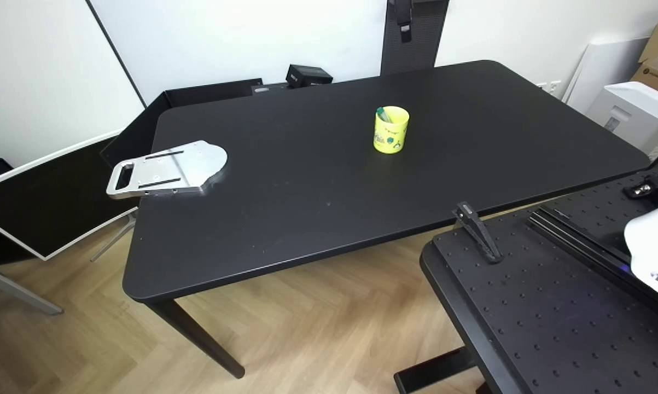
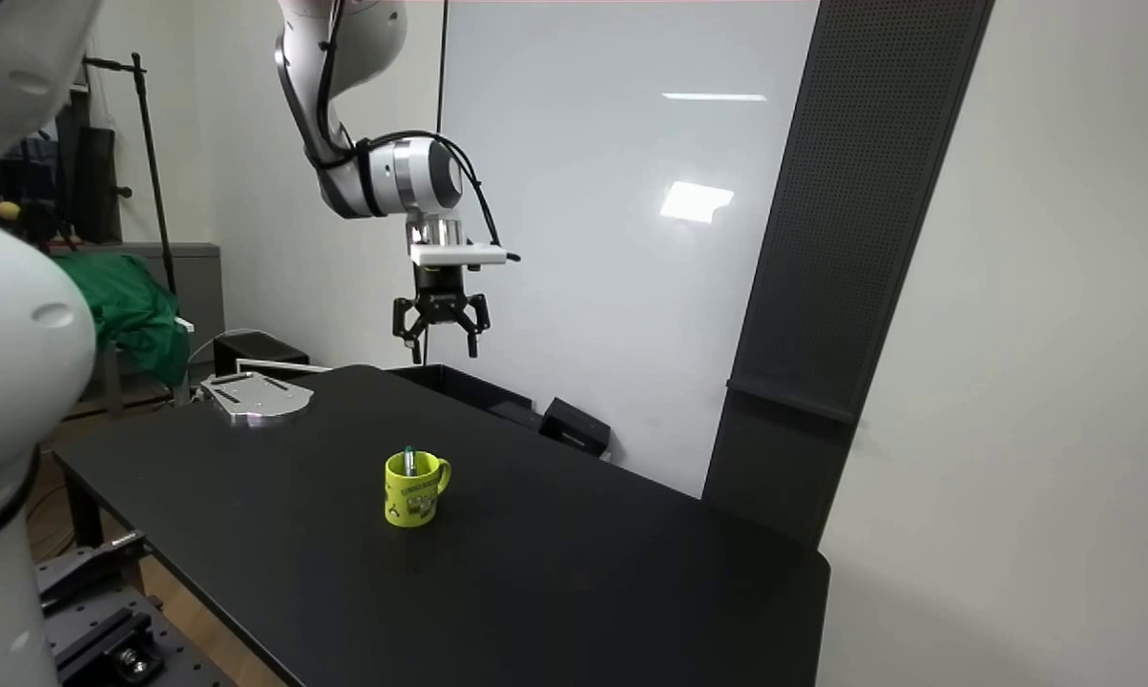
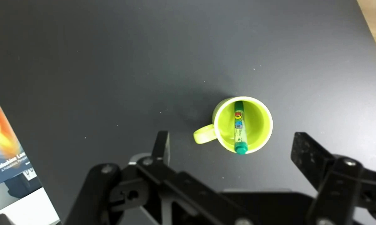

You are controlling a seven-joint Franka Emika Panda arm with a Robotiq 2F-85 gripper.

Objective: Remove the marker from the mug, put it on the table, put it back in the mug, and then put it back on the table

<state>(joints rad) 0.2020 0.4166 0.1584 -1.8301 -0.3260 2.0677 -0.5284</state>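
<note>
The yellow-green mug [image 1: 389, 137] stands upright on the black table [image 1: 285, 191]; its handle [image 3: 205, 134] shows in the wrist view. Inside it leans the marker [image 3: 240, 128], with a clear printed body and green ends. One green end pokes just over the rim, and the marker also shows in both exterior views [image 1: 383, 115] [image 2: 409, 461]. High above the table my gripper [image 2: 445, 354] points downward, its jaws wide apart and holding nothing. In the wrist view the mug appears between and beyond the fingers [image 3: 311, 156], well below them and untouched.
A silver metal plate [image 1: 170, 167] with a handle cutout lies at one table end, overhanging the edge. A black perforated board [image 1: 525, 306] adjoins the table. Behind the table are a black box [image 2: 574, 426] and a whiteboard [image 2: 612, 239]. A printed cover [image 3: 6, 140] shows beyond the table edge.
</note>
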